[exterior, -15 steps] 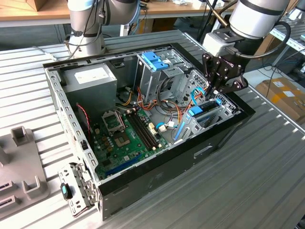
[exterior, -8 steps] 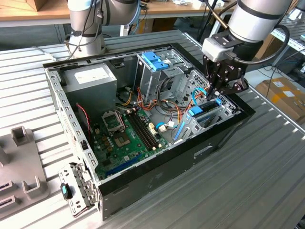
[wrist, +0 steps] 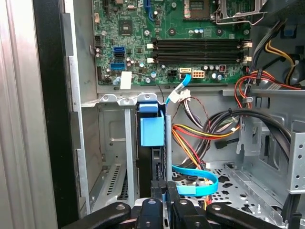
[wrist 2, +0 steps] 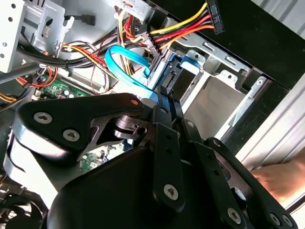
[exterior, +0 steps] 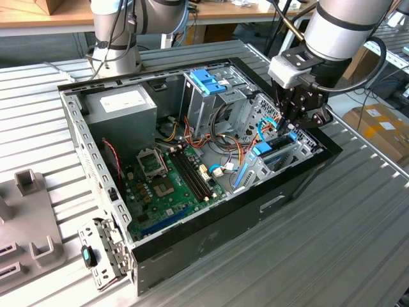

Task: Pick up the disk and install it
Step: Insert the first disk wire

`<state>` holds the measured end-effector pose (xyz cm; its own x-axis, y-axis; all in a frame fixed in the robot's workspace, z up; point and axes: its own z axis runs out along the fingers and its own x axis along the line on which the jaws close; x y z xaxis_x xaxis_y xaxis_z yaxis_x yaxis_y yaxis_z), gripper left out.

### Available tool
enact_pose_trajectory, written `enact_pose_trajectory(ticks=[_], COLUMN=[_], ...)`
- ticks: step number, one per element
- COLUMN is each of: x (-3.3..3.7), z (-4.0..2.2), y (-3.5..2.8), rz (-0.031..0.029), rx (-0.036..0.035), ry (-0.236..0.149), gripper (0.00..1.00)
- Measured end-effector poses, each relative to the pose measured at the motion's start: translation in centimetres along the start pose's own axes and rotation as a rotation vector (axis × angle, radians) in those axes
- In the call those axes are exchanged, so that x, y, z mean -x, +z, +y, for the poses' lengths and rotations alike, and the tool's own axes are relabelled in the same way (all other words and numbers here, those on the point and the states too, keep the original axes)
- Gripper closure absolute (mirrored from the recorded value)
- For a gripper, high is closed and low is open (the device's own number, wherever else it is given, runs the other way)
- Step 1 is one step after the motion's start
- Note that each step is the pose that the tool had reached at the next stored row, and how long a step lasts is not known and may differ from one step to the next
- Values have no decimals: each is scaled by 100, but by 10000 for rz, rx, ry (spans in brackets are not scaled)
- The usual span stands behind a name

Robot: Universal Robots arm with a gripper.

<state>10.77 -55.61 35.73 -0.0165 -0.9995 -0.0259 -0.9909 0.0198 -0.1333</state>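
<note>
The disk (wrist: 151, 129) stands on edge in the metal drive bay (wrist: 112, 143) at the front corner of the open computer case, its blue plastic rail facing the first wrist view. My gripper (wrist: 165, 190) is right above it, fingers closed on the end of the blue cable. The second wrist view shows the fingers (wrist 2: 164, 107) close together over the blue rail of the disk (wrist 2: 177, 71). In the exterior view the gripper (exterior: 289, 131) reaches down into the case's right end, over the disk (exterior: 265, 151).
A blue ribbon cable (wrist: 200, 181) and bundled coloured wires (wrist: 195, 133) lie beside the bay. The motherboard (exterior: 166, 185), grey power-supply box (exterior: 121, 105) and blue-topped drive cage (exterior: 208, 83) fill the case. A cardboard box stands outside the case wall. Grey fixtures (exterior: 29, 217) sit at the exterior view's left.
</note>
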Motion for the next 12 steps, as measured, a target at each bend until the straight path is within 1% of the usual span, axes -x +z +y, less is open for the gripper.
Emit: enact_pose_trajectory(ticks=[2,3,5,7,9,10,12], x=[1,0,-1,-2,-2,-2,-2], z=[1,2,4,12,18,21,25], y=[5,10,21,34,47,52,52], rz=[-41,-65,-85,-113,-149,-179,-206], rx=[-40,-78,-99,-100,-92,-86,-81], ry=[-131,-272,-419,-564,-809,-1021,-1207], gripper=[84,84,84,84,84,84,84])
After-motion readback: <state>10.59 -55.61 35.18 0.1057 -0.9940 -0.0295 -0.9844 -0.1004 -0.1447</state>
